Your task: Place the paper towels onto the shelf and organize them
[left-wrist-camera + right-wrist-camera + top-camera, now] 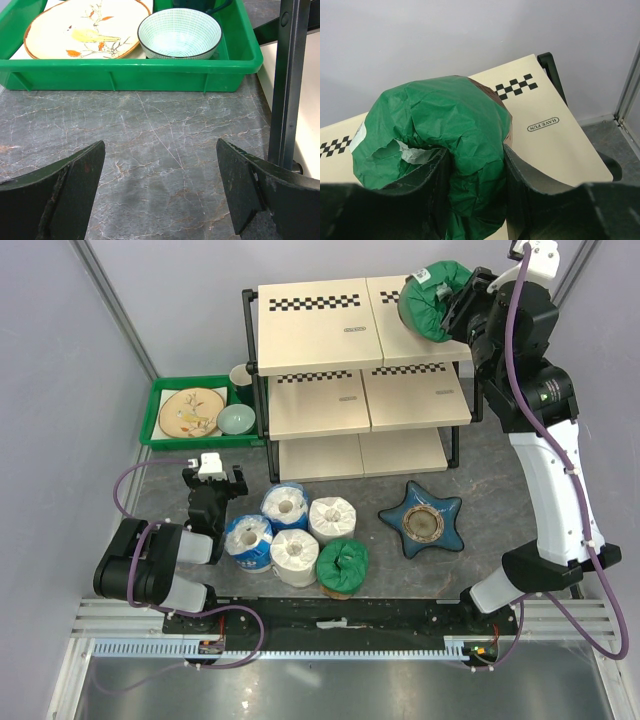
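One green roll clamped in my right gripper over shelf top board, right edge close; contact underneath hidden. Five rolls on table. Left gripper fingers apart, tray wall ahead.

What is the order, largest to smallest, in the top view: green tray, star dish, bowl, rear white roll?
1. green tray
2. star dish
3. rear white roll
4. bowl
The roll stands nearer the camera, so ranking it over the bowl is unsure.
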Robot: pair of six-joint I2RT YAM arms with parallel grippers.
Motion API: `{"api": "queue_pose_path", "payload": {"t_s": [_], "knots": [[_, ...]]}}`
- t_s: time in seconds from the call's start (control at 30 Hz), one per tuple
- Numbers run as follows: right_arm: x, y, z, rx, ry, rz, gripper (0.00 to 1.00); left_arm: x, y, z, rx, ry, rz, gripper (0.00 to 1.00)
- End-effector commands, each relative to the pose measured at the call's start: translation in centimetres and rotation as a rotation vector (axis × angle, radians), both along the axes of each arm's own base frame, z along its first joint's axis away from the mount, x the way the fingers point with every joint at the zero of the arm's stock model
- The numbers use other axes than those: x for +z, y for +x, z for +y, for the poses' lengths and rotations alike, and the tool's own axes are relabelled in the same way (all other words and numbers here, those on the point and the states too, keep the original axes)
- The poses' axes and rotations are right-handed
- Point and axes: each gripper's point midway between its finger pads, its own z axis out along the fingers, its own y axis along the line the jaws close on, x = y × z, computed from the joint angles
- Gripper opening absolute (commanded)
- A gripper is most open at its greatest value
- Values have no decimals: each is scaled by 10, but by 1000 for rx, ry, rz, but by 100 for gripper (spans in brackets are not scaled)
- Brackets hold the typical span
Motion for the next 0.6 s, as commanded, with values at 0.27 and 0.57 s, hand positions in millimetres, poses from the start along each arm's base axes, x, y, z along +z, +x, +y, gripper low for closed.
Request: {"api": "queue_pose_path", "payload": {"t_s": [0.27, 0.57], "knots": [[28, -6, -4, 7, 55, -89, 66, 16, 7, 1, 5, 4, -56, 99], [34, 1, -7, -6, 30, -102, 74, 16, 7, 1, 5, 3, -56, 99]]}}
